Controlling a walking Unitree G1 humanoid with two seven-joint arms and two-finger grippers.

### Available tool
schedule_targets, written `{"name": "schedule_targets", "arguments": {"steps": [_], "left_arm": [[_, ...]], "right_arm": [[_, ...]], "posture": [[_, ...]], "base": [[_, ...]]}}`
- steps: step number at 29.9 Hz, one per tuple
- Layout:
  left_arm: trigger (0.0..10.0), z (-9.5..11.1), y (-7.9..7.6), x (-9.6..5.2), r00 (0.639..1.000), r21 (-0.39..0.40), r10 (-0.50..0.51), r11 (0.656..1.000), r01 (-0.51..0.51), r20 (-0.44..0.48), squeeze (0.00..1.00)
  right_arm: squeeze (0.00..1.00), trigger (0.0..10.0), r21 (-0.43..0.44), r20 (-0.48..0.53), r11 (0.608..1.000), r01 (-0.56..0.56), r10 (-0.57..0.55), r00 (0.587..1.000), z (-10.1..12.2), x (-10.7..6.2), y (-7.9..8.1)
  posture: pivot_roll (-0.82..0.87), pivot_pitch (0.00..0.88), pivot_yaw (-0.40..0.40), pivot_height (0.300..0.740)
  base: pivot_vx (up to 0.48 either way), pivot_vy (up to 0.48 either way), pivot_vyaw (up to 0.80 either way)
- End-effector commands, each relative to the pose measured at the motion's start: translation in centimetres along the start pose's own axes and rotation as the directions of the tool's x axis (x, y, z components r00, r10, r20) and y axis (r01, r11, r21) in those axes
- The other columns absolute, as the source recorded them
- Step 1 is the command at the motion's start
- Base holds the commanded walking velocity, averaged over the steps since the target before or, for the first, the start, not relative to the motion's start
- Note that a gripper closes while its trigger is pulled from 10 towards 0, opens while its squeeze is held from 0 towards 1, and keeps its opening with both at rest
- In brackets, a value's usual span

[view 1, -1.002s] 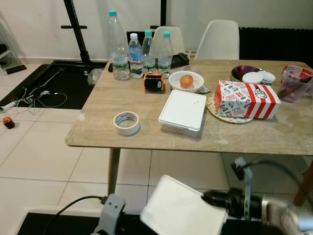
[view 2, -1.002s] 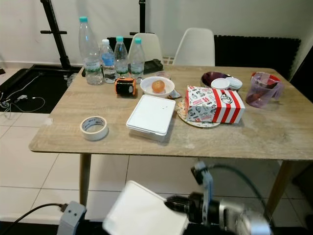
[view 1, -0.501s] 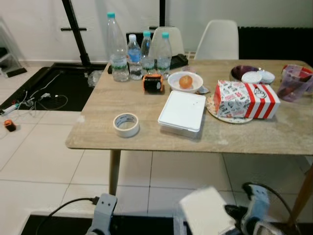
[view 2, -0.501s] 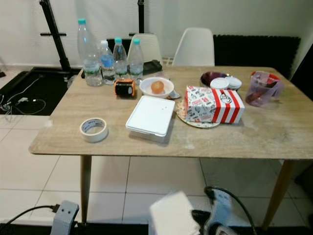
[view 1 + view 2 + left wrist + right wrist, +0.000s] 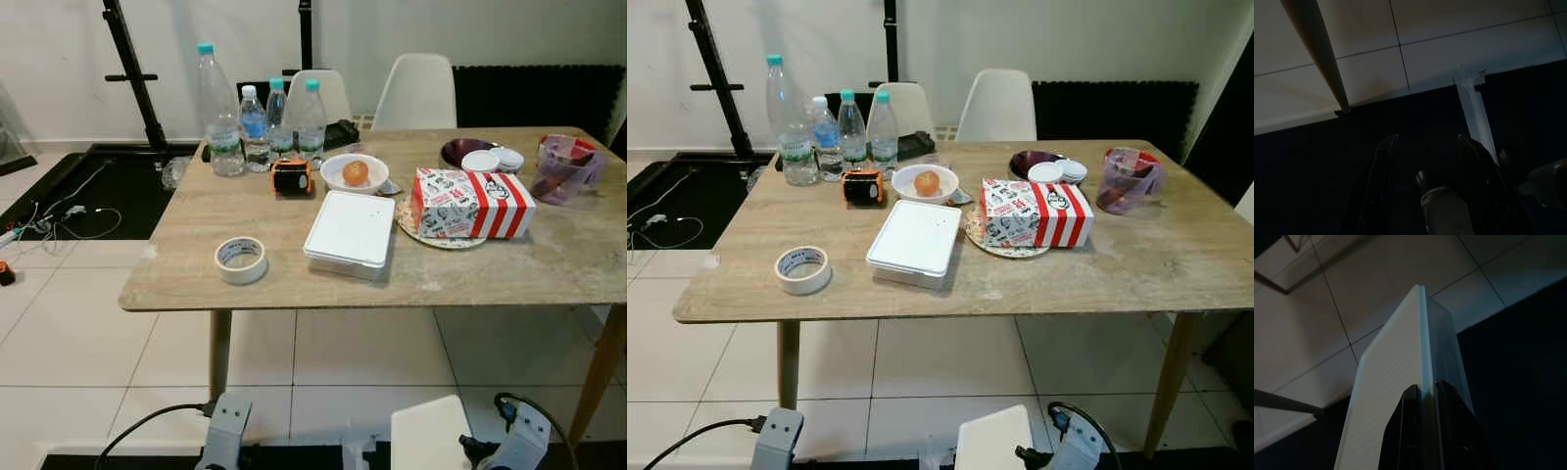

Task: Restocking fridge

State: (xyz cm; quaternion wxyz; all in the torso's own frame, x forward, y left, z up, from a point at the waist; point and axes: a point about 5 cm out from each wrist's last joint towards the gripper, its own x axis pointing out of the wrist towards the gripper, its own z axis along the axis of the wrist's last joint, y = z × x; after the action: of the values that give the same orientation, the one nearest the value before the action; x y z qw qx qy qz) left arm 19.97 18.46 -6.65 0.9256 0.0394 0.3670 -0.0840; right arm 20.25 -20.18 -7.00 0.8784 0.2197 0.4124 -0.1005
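Observation:
My right gripper [image 5: 1423,389] is shut on the rim of a white lidded container [image 5: 1396,396], held on edge low over the tiled floor. That same container [image 5: 431,436] sits at the bottom edge of the eye views, in front of the table. A second white lidded container [image 5: 350,230] lies flat in the middle of the wooden table [image 5: 196,279]. Several water bottles [image 5: 255,117] stand at the table's far left, beside a bowl holding an orange [image 5: 355,172]. My left gripper [image 5: 1427,144] hangs open above a dark mat, with nothing in it.
Also on the table are a tape roll [image 5: 241,259], an orange-black device [image 5: 291,177], a red-striped food box [image 5: 470,203] on a plate, stacked dishes [image 5: 485,157] and a purple jug [image 5: 558,168]. Two white chairs [image 5: 416,93] stand behind. Cables [image 5: 59,211] lie on the floor to the left.
The held container has dropped lower and to the right, down to the bottom edge of the eye views. The camera has shifted, so the table sits slightly left.

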Motion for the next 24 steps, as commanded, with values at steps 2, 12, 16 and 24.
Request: {"name": "schedule_targets", "arguments": {"steps": [2, 12, 16, 24], "left_arm": [[10.0, -0.2, -0.3, 0.2, 1.000, -0.033, 0.010, 0.999, -0.010, -0.020, 0.00], [10.0, -1.4, 0.1, -0.1, 0.997, -0.069, 0.053, 0.996, -0.057, -0.064, 0.00], [10.0, -1.8, 0.2, -0.3, 0.996, -0.076, 0.048, 0.996, -0.054, -0.078, 0.00], [10.0, -2.2, -0.2, -0.3, 0.994, -0.078, 0.032, 0.996, -0.040, -0.108, 0.00]], "right_arm": [[0.00, 10.0, -0.087, 0.014, 0.996, 0.005, -0.004, 1.000, 0.6, 0.1, 0.2], [0.00, 10.0, -0.189, -0.005, 0.981, 0.040, -0.041, 0.999, 0.2, 0.1, -0.2], [0.00, 10.0, -0.200, -0.008, 0.978, 0.059, -0.062, 0.998, 0.0, 0.1, -0.4], [0.00, 10.0, -0.238, -0.018, 0.969, 0.070, -0.076, 0.997, -0.4, 0.0, -0.7]], "posture": [[0.02, 0.000, -0.022, 0.740], [0.02, 0.000, -0.037, 0.740], [0.02, 0.000, -0.033, 0.740], [0.02, 0.000, -0.032, 0.740]], "base": [[0.000, 0.000, 0.00], [0.000, 0.000, 0.00], [0.000, 0.000, 0.00], [0.000, 0.000, 0.00]]}}
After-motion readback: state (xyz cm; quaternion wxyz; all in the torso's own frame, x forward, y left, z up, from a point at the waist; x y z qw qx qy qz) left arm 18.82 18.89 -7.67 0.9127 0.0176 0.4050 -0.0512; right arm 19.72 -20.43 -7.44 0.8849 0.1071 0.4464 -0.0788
